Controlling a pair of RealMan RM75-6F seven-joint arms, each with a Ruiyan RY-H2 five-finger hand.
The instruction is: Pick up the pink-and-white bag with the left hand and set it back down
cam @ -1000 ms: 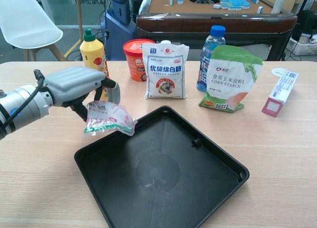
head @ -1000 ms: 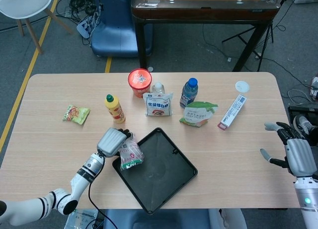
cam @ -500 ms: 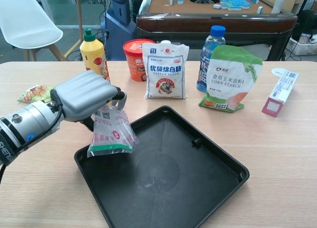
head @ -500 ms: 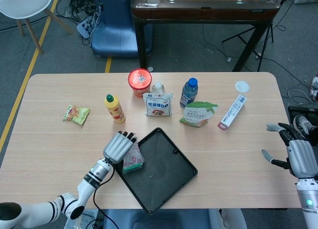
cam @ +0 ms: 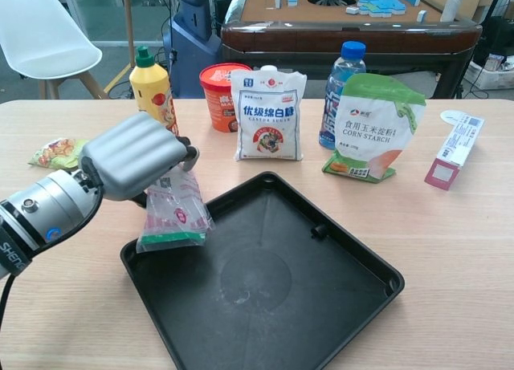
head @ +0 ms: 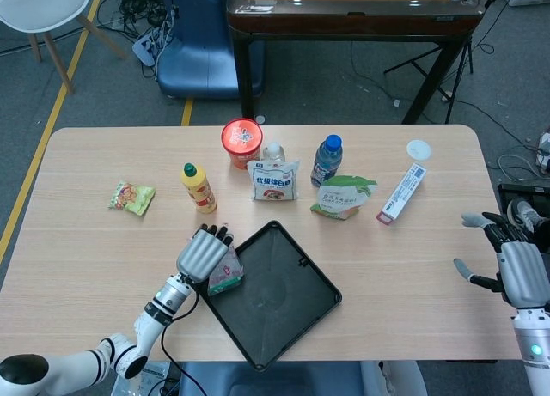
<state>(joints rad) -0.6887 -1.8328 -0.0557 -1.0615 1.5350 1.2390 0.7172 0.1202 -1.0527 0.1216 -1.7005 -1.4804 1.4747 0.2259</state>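
Two risks stand out, I judge: the pink-and-white bag (cam: 173, 215), hanging from the left hand (cam: 132, 156) over the left rim of the black tray (cam: 321, 306), could land half on that rim and tip, or slip from a shallow hold. That hand is curled over the bag's top, knuckles up, forearm low across the table. Far right, the right hand (head: 518, 271) hangs off the table's edge, fingers spread, holding nothing.
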